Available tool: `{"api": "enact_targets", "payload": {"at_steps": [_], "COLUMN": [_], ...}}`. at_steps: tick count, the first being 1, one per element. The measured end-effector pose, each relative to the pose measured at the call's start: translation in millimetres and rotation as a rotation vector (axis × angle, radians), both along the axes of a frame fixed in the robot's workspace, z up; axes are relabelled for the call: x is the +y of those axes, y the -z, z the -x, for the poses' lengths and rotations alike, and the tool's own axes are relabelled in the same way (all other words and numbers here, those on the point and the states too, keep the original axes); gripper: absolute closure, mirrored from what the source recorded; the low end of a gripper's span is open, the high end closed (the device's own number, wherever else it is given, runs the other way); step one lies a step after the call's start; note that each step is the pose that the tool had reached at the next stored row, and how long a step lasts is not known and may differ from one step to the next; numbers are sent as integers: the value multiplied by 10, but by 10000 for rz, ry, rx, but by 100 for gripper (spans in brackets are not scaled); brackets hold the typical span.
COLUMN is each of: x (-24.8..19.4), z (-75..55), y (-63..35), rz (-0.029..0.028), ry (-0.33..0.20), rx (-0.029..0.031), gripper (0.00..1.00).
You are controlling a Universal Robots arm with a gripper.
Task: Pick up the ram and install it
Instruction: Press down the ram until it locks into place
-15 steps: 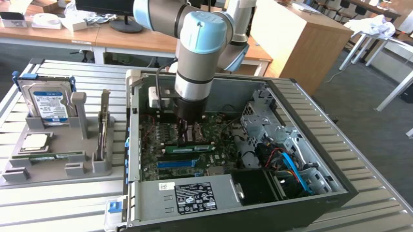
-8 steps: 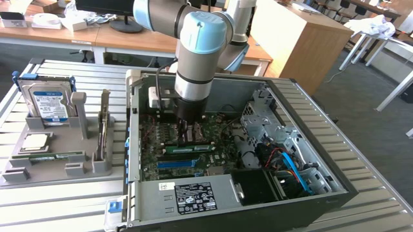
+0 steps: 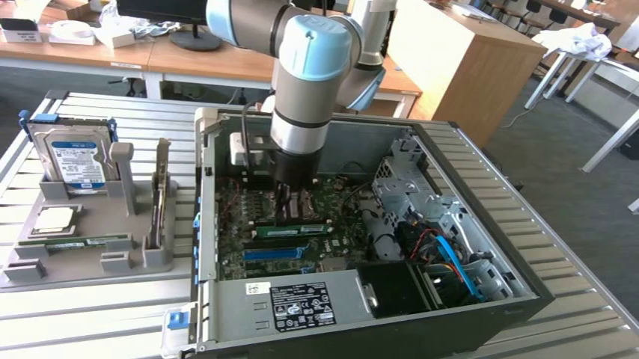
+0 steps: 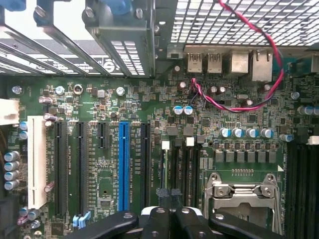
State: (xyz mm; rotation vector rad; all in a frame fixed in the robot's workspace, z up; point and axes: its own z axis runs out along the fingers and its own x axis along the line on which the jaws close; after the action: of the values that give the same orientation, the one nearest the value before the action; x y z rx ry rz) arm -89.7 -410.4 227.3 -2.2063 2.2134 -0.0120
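The ram (image 3: 292, 229) lay in its motherboard (image 4: 149, 149) slot inside the open case (image 3: 479, 247), just beneath my gripper (image 3: 292, 202), jaws closed. I judged seating under way; a straight, even press was needed.

Bright, even daylight; both views sharp, with soft shadows.

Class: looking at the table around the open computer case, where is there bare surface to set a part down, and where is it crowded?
Bare table lies in front of the grey holder, beside the case. Inside the case is crowded: the gripper sits over the motherboard.
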Motion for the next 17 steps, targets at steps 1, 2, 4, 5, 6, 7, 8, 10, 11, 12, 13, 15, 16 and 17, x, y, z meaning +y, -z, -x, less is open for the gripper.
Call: {"api": "enact_targets", "payload": {"at_steps": [1,2,4,5,6,7,8,10,11,12,13,15,16,17], "x": [0,0,0,0,0,0,0,0,0,0,0,0,0,0], "z": [0,0,0,0,0,0,0,1,0,0,0,0,0,1], "y": [-15,-31,-70,-90,-112,-135,-159,-207,-231,-255,-281,-330,-356,-380], "rz": [1,1,1,1,2,2,2,1,2,1,1,2,1,1], "ry": [0,0,0,1,1,1,0,1,1,0,1,1,0,1], "rx": [0,0,1,1,1,1,1,1,1,0,0,1,1,1], "gripper": [90,90,90,90,90,90,90,90,90,90,90,90,90,90]}}
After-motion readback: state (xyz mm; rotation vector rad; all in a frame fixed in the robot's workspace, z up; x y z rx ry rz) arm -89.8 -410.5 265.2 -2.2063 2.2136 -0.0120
